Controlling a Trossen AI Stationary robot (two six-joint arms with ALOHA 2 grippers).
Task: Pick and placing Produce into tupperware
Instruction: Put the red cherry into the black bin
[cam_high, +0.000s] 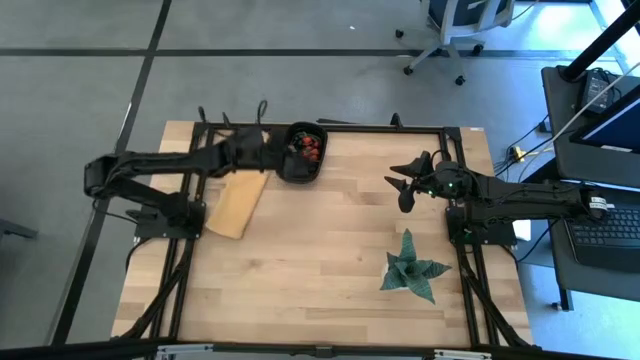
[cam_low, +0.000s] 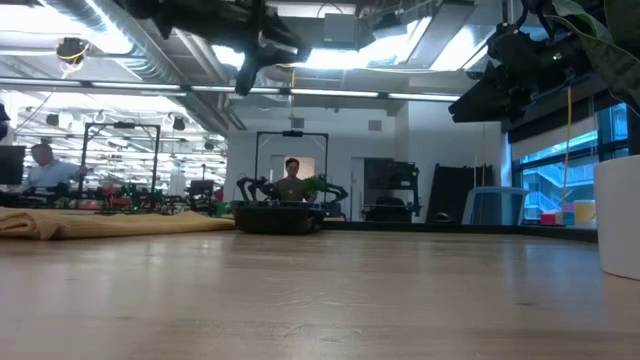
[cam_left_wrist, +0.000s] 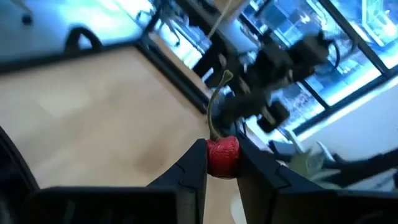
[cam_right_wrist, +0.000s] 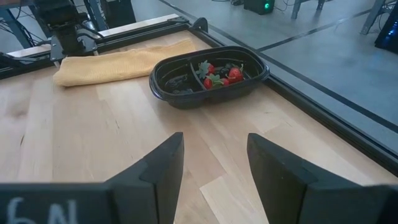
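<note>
The black tupperware (cam_high: 301, 170) stands at the table's far edge, left of centre. Red strawberries and dark berries (cam_right_wrist: 219, 73) lie in one of its two compartments. My left gripper (cam_high: 279, 150) hovers at the tub's left rim, high above the table in the low view (cam_low: 262, 48), shut on one small red fruit (cam_left_wrist: 222, 157). My right gripper (cam_right_wrist: 211, 162) stands open over the table's right half (cam_high: 404, 186), facing the tub with nothing between its fingers. My left gripper pinches the red fruit's body (cam_left_wrist: 222, 157) between its two fingertips (cam_left_wrist: 194, 163). The thin green stem (cam_left_wrist: 211, 112) sticks out free past the tips. The fingers reach out nearly level from the table's left side, and the fruit is lifted clear of the table.
A tan cloth (cam_high: 238, 205) lies on the table left of and nearer than the tub. A green spiky star-shaped plant (cam_high: 410, 268) stands at the near right. Bare wood spreads across the table's middle. People sit in the room beyond the table (cam_low: 291, 175).
</note>
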